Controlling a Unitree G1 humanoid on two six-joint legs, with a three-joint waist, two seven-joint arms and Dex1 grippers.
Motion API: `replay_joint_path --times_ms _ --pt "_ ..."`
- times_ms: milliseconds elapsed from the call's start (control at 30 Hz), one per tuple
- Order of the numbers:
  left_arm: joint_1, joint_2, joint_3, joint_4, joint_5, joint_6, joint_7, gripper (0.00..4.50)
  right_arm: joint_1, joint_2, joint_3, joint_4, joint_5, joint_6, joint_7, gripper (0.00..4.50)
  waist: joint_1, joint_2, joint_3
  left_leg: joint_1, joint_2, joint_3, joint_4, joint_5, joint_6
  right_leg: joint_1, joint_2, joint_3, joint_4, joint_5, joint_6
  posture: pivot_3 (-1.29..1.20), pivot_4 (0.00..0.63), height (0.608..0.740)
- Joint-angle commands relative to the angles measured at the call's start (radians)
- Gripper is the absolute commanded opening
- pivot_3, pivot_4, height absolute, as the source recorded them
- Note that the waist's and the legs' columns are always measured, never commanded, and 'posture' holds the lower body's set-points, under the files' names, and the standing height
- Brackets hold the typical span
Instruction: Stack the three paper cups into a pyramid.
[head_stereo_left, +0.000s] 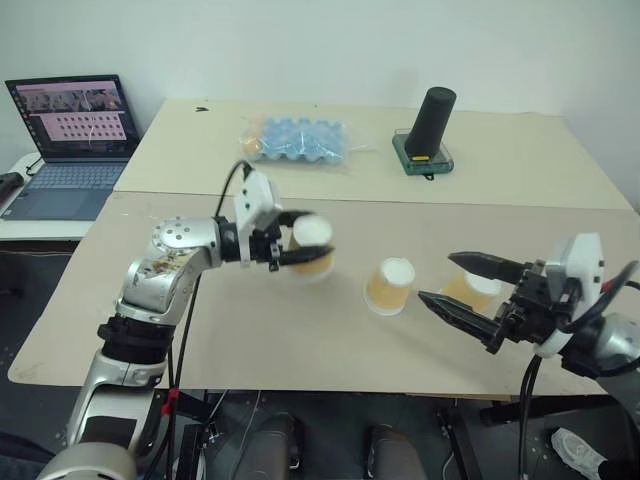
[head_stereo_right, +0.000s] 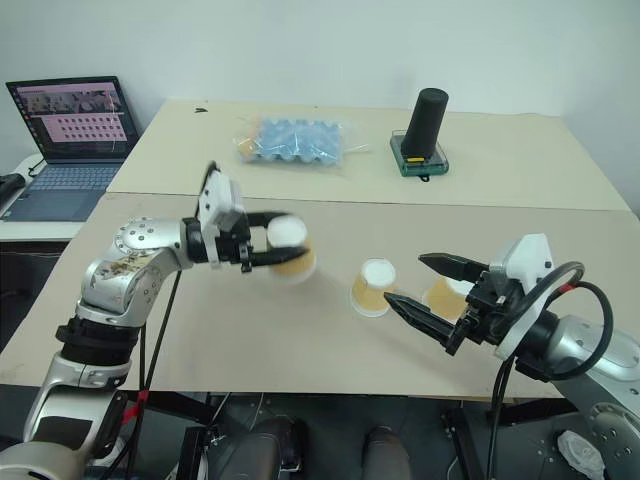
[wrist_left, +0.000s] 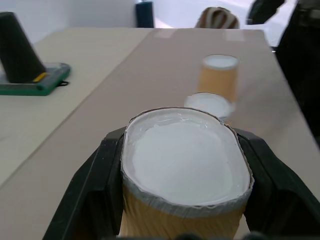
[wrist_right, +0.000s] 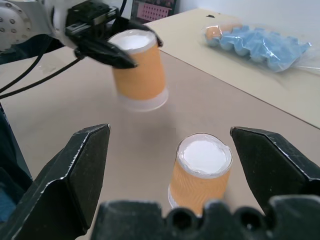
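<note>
1. One paper cup (head_stereo_left: 312, 248) is clamped between the two black fingers of the left gripper (head_stereo_left: 296, 250), base up and rim down, and is held clear of the table (head_stereo_left: 250, 340); the white base (wrist_left: 186, 159) is squeezed into an oval by the grip.
2. The jaws of the right gripper (head_stereo_left: 460, 284) are spread wide apart, and nothing is held between them.
3. A second cup (head_stereo_left: 390, 286) is seen upside down on the table, in the stretch between the two grippers and ahead of the right gripper's open fingertips (in the right wrist view it sits framed between the two fingers, untouched).
4. A third cup (head_stereo_left: 478, 290) is seen upside down between the right gripper's spread fingers, partly hidden by them; whether it is touched cannot be told.
5. No cup is stacked on another.
6. Beyond the jaws, on the far table, a tall black cylinder (head_stereo_left: 431, 124) is stood on a green base (head_stereo_left: 424, 158), and a blue egg tray in clear wrap (head_stereo_left: 297, 140) is laid beside it.
</note>
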Motion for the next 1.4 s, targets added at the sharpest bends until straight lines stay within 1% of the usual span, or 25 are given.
replay_joint_path --times_ms 33,167,233,400,600,800,900,1067,1400 --pt "0.004 -0.022 -0.059 0.036 0.038 -0.027 -0.018 2.49 -0.016 -0.001 -0.022 -0.014 0.005 -0.030 0.001 4.50 0.000 0.000 0.000 0.001 0.000 0.000 0.000 0.000 0.000 0.000 0.000 0.000 0.000 0.000 0.000 0.00 0.150 0.726" --pt "-0.014 -0.060 -0.072 0.095 0.043 -0.034 -0.024 2.49 0.001 0.002 -0.039 -0.032 0.018 -0.027 -0.001 4.50 0.000 0.000 0.000 0.000 0.000 0.000 0.000 0.000 0.001 0.001 0.000 0.000 0.000 0.000 0.000 0.00 0.150 0.726" --pt "-0.024 -0.074 -0.082 0.140 0.083 -0.072 -0.006 2.49 0.012 0.004 -0.047 -0.040 0.015 -0.027 -0.008 4.50 -0.001 0.000 0.000 0.000 0.000 0.001 0.000 0.000 0.001 0.001 0.000 0.000 0.000 0.000 0.000 0.00 0.150 0.726" --pt "-0.016 -0.095 -0.104 0.166 0.106 -0.095 -0.029 2.49 0.033 0.011 -0.070 -0.061 0.027 -0.027 -0.023 4.50 0.000 0.000 0.000 -0.001 0.000 0.001 0.000 0.000 0.002 0.002 0.001 0.001 0.000 0.000 0.000 0.00 0.150 0.726" --pt "-0.049 -0.129 -0.145 0.277 0.174 -0.187 -0.048 2.49 0.052 0.005 -0.097 -0.075 0.045 -0.024 -0.034 4.50 0.002 0.000 0.000 -0.001 0.000 0.000 0.000 0.000 0.002 0.001 0.000 0.000 0.000 0.000 0.000 0.00 0.150 0.726" --pt "-0.106 -0.225 -0.159 0.456 0.252 -0.313 0.008 2.49 0.055 0.001 -0.108 -0.078 0.051 -0.024 -0.041 4.50 0.008 0.000 0.000 0.000 0.000 0.000 0.001 0.000 0.002 0.002 0.000 0.000 0.000 0.000 0.000 0.00 0.150 0.726" --pt "-0.122 -0.266 -0.160 0.511 0.270 -0.354 0.023 2.49 0.057 0.000 -0.115 -0.081 0.057 -0.022 -0.044 4.50 0.010 -0.001 -0.001 0.000 0.000 0.000 0.001 0.000 0.002 0.002 0.000 0.000 0.000 0.000 0.000 0.00 0.150 0.726" --pt "-0.125 -0.289 -0.158 0.529 0.276 -0.372 0.005 2.49 0.068 -0.004 -0.130 -0.087 0.062 -0.019 -0.046 4.50 0.010 -0.001 -0.001 0.000 0.000 0.000 0.002 -0.001 0.003 0.002 -0.001 0.000 0.000 0.000 0.000 0.00 0.150 0.726" --pt "-0.120 -0.288 -0.164 0.518 0.279 -0.363 -0.021 2.49 0.073 -0.012 -0.132 -0.080 0.055 -0.022 -0.048 4.50 0.010 -0.001 -0.001 0.000 0.000 0.000 0.002 -0.001 0.003 0.002 -0.001 0.000 0.000 0.000 0.001 0.00 0.150 0.726"
